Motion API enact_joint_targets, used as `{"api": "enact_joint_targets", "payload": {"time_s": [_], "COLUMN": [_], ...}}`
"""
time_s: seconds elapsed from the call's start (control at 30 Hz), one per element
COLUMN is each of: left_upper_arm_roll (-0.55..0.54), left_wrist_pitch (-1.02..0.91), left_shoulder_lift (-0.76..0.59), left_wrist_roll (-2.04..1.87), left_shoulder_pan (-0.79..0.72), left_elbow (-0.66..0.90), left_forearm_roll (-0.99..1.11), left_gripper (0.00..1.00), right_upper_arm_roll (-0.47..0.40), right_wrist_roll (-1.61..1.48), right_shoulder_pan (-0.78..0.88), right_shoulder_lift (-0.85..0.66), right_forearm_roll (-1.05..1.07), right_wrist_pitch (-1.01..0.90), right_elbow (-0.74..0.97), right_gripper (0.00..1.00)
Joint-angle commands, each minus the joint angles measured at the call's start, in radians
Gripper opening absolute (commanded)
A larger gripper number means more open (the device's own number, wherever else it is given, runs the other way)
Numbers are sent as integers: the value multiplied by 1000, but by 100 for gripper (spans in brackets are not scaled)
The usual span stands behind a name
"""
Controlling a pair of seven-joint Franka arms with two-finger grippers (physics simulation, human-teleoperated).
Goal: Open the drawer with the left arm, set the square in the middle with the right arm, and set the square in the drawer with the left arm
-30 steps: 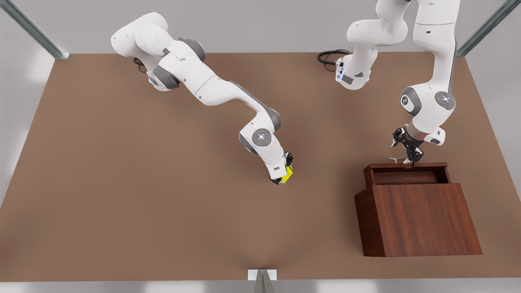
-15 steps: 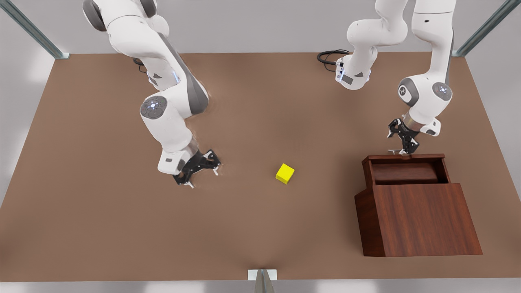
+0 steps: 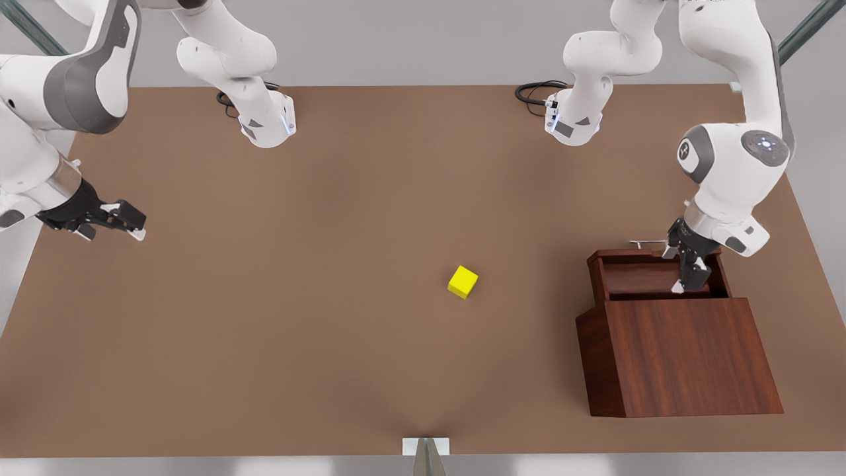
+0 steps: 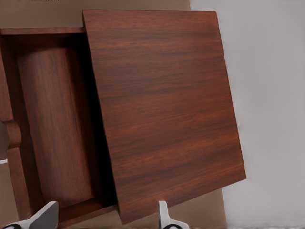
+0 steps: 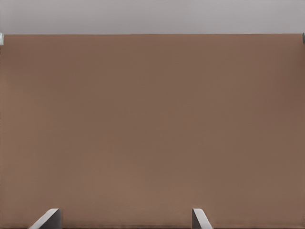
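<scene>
The square (image 3: 462,282), a small yellow cube, rests alone on the brown tabletop (image 3: 330,264) near its centre. At the front view's right the drawer (image 3: 644,279) is pulled out of the wooden cabinet (image 3: 681,357), its silver handle (image 3: 644,243) free. My left gripper (image 3: 687,274) hovers over the drawer's far right corner, open and holding nothing; in the left wrist view the gripper (image 4: 105,219) looks down on the drawer's inside (image 4: 52,124) and the cabinet top (image 4: 162,109). My right gripper (image 3: 112,218) hangs open at the front view's far left, well away from the cube.
Both arm bases (image 3: 264,125) (image 3: 572,125) stand along the far table edge, with a black cable (image 3: 535,92) beside the right-hand one. The right wrist view has the gripper (image 5: 124,219) facing bare tabletop (image 5: 152,119). The cabinet sits close to the table's right edge.
The right gripper let go of the cube at the table's centre and swung back to the far left. The left gripper pulled the drawer out, left the handle and moved over the drawer.
</scene>
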Motion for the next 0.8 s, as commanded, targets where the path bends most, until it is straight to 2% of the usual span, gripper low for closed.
{"api": "enact_joint_targets", "payload": {"time_s": [0.0,0.07,0.17,0.27,0.4,0.47,0.53,0.77], "left_upper_arm_roll": [-30,-110,-119,-125,-132,-132,-138,-138], "left_wrist_pitch": [-322,-370,-413,-488,-471,-430,-378,-307], "left_shoulder_lift": [67,166,221,367,502,528,549,640], "left_wrist_roll": [657,732,975,1170,1369,1390,1614,1631], "left_shoulder_pan": [-22,-23,-104,-210,-295,-345,-364,-456], "left_elbow": [136,259,289,444,547,547,547,579], "left_forearm_roll": [14,28,28,25,22,25,20,23], "left_gripper": [100,100,100,100,100,100,100,100], "right_upper_arm_roll": [-5,-22,-46,-40,-8,-11,-8,-6], "right_wrist_roll": [12,12,3,0,10,3,1,1], "right_shoulder_pan": [-26,-32,-57,-46,-37,-40,-40,-38], "right_shoulder_lift": [9,29,28,22,19,20,28,31], "right_forearm_roll": [6,7,47,35,53,53,55,61], "right_wrist_pitch": [-70,-56,-70,-67,-82,-82,-79,-68], "right_elbow": [9,55,50,59,59,59,59,59], "right_gripper": [100,100,100,100,100,100,100,100]}}
